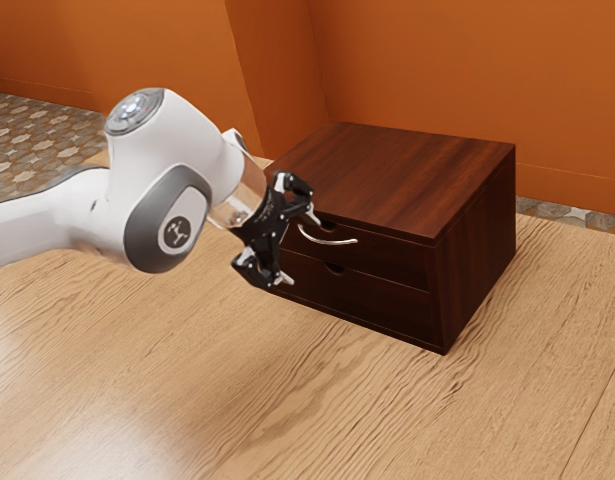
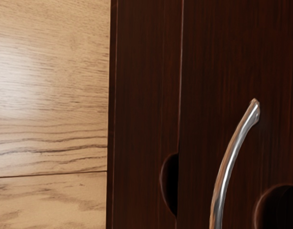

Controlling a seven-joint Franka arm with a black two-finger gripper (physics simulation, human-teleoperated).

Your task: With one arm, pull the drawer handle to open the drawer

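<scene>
Spread wide and holding nothing, the claw (image 1: 287, 238) hangs in the exterior view just in front of the cabinet (image 1: 417, 170), by the near end of the silver handle (image 1: 329, 239) on the upper drawer (image 1: 382, 255), which looks shut. In the wrist view the handle (image 2: 230, 160) curves across the dark drawer, off the hand's centre, with the wooden tabletop (image 2: 51, 95) beside. Best to centre on the bar's middle, close from both sides, then pull straight out

Home-like room: orange walls (image 1: 437, 60), patterned floor tiles (image 1: 27, 130), wood-plank tabletop (image 1: 287, 400), dark drawer cabinet (image 1: 407, 190)
</scene>
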